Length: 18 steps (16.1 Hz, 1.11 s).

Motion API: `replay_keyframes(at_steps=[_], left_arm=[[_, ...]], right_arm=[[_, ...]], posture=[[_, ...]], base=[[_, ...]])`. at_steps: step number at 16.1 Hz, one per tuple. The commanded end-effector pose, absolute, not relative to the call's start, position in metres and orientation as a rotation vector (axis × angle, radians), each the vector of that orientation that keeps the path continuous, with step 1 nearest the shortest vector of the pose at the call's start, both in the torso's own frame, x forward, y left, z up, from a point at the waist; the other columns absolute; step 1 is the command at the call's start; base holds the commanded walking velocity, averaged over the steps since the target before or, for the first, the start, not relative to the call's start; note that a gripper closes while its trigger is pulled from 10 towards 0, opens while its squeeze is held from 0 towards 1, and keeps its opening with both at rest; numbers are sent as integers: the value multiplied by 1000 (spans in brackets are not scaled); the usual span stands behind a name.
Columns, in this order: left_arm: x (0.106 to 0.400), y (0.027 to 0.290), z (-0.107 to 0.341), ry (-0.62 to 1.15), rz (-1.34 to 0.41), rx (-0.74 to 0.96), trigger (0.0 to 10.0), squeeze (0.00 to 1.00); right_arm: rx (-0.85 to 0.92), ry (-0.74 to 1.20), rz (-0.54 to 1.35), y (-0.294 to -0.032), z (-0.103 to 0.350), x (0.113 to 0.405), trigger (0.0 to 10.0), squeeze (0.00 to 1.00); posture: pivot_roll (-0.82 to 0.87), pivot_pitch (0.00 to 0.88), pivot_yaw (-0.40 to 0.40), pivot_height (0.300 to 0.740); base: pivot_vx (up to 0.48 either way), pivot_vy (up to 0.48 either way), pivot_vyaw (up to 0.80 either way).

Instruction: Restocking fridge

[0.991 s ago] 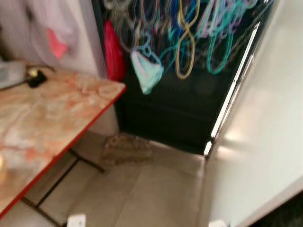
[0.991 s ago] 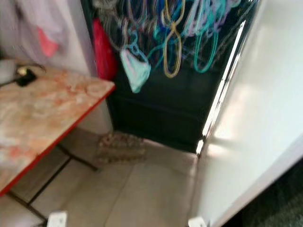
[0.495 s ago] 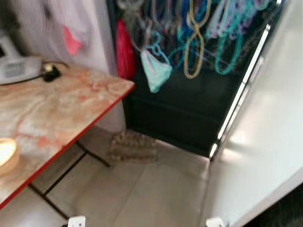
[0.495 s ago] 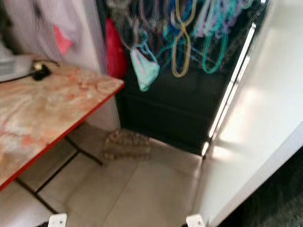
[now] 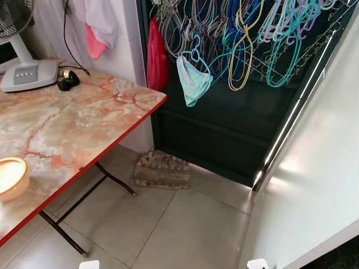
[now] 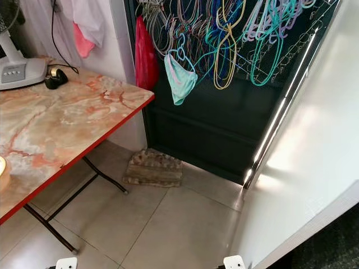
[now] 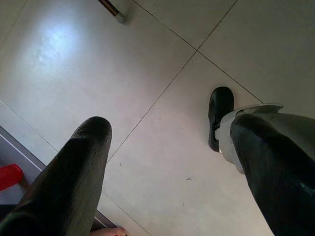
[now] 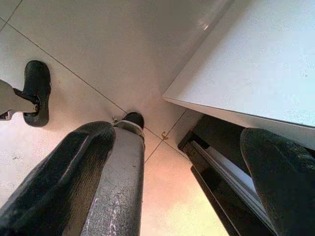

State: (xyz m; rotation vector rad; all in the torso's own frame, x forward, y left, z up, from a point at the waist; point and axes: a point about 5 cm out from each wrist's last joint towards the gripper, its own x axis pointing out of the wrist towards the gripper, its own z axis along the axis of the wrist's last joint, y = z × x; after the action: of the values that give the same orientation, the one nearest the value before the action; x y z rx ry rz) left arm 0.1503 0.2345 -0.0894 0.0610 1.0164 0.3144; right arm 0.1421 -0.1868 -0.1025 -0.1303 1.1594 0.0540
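Observation:
A tall white appliance wall (image 5: 322,151), possibly the fridge, fills the right side of the eye views; its white edge (image 8: 256,54) also appears in the right wrist view, above a dark gap. Both arms hang low over the tiled floor. My left gripper (image 7: 170,128) is open, with bare floor tiles between its fingers (image 7: 83,162). My right gripper (image 8: 177,135) is open too, with nothing between its fingers (image 8: 83,162). No food or drink item can be seen.
A marble-patterned table (image 5: 84,123) with a red edge stands at the left, carrying a fan base (image 5: 28,74), a small black object (image 5: 68,80) and a bowl (image 5: 10,176). Ahead is a dark gate (image 5: 224,134) hung with hangers and a teal garment (image 5: 193,81). A doormat (image 5: 161,171) lies on the floor.
The camera has swung, so the table reaches further into the picture and more of the fan base and bowl has come into view. The picture is sharp now. Nothing in the room has moved.

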Motion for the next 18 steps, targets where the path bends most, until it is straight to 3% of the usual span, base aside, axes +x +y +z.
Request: replay_keyframes(at_steps=[1, 6, 18], left_arm=[[148, 235, -90, 1027, 322, 51, 10000, 0], [148, 234, -90, 1025, 319, 42, 10000, 0], [148, 234, -91, 1026, 320, 39, 10000, 0]], right_arm=[[-138, 1113, 51, -187, -97, 155, 10000, 0], [-133, 1111, 45, -188, -97, 155, 10000, 0], [-131, 1113, 49, -188, -97, 155, 10000, 0]], posture=[[64, 0, -17, 740], [61, 0, -16, 740], [61, 0, -19, 740]], base=[[0, 0, 0], [0, 0, 0], [-235, 0, 0]])
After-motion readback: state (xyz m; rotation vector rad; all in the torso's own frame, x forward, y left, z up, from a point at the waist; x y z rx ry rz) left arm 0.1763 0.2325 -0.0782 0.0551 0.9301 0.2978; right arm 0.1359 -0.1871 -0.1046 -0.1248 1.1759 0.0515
